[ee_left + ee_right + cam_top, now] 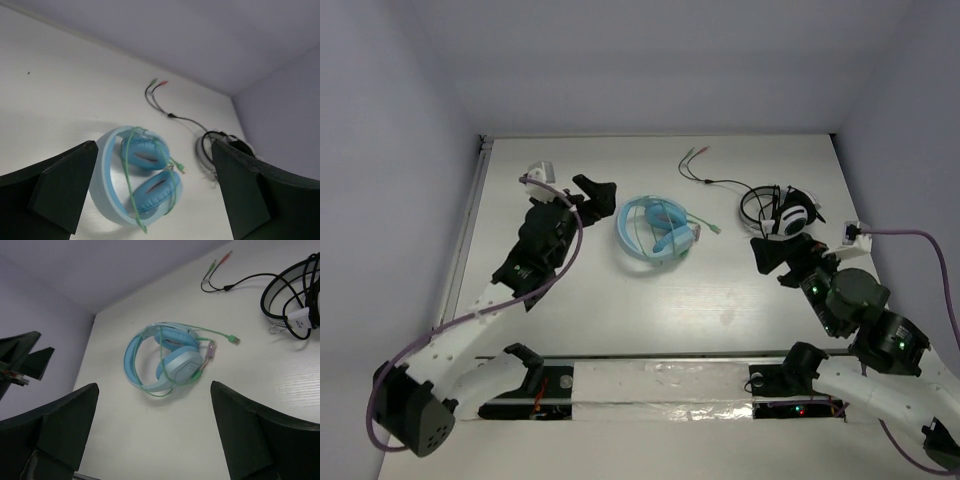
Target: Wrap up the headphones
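Right wrist view: the black-and-white headset [292, 295] is cut off by the right edge, upper right. The left end effector [44, 343] is cut off by the left edge.

Left wrist view: that headset sits partly hidden behind a dark finger [260, 195], lower right.

Top view: the plugs on the headphones [655, 232] cable are small but visible. The right arm [880, 350] runs off the lower right corner.

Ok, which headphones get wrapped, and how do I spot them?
Look at the middle of the white table. The large light-blue over-ear headphones lie there, a thin green cable looped over them. The smaller black-and-white pair nearby has a dark cable.
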